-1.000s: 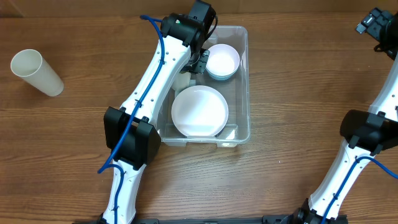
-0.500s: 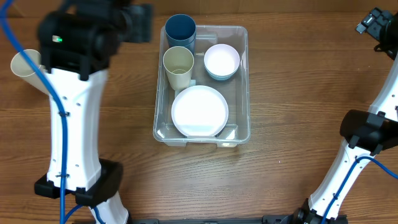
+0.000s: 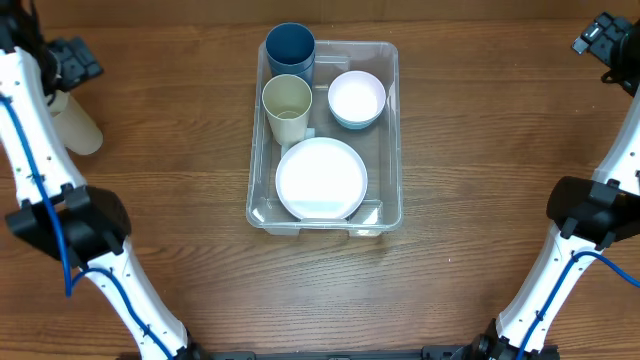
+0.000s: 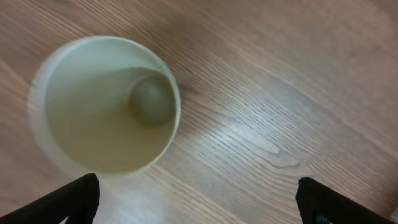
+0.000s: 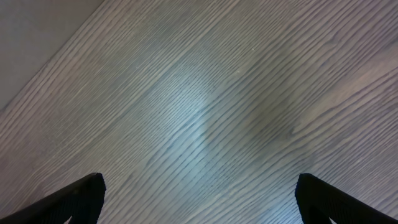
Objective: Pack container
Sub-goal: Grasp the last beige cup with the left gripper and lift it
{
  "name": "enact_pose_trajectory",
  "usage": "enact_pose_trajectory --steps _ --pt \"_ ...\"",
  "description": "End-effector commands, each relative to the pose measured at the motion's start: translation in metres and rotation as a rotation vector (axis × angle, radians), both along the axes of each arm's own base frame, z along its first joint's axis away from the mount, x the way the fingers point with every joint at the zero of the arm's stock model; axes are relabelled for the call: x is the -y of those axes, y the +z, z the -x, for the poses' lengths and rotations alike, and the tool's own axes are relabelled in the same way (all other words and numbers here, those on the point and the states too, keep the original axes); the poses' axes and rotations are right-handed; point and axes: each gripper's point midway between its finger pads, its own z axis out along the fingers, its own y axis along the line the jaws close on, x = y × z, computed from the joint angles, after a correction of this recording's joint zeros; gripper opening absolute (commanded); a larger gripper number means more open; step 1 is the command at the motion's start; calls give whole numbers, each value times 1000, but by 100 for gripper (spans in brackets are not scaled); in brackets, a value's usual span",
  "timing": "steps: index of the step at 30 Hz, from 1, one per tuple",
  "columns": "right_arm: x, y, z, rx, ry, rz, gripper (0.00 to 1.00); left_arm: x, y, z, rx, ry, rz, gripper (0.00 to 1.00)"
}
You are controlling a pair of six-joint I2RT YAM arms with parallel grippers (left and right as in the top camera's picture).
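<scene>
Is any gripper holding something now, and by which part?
Nothing is held. The left gripper is open over the lying cream cup; the right gripper is open over the wooden table.

Your container [image 3: 391,150] is clear and see-through, so the brown beneath shows through its walls. Inside it you have a dark blue cup [image 3: 290,45], a pale cream cup [image 3: 287,100], a bowl [image 3: 357,98] that is white within and light blue along its outer edge, and a plain white plate [image 3: 321,178]. The table [image 3: 480,150] is mid-brown with fine wood grain. The loose cup [image 4: 106,106] is cream. Your left arm [image 3: 28,130] and right arm [image 3: 548,278] are white with black joints and blue cables [image 3: 55,240]
</scene>
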Motion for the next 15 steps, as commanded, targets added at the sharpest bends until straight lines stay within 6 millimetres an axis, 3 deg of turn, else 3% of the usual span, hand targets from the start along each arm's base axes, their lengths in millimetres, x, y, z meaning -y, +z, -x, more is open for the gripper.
enact_pose_trajectory --steps 1,4,5,8,9,12,15 --pt "1 22 4 49 -12 26 100 2 -36 -7 -55 -16 47 100" --pt "1 22 4 49 -12 26 100 1 -53 -10 -80 -15 57 98" --pt "1 22 4 49 -12 26 100 0 -52 -10 -77 -15 56 83" --pt "1 22 4 49 -12 26 100 3 -53 -8 -87 -17 69 12" --pt "1 22 4 49 -12 26 100 8 -54 -5 -96 -24 92 4" --pt "1 22 4 49 -12 26 100 13 -50 4 -123 -25 112 4" --pt "1 22 4 50 -13 26 100 18 -16 12 -87 -28 96 4"
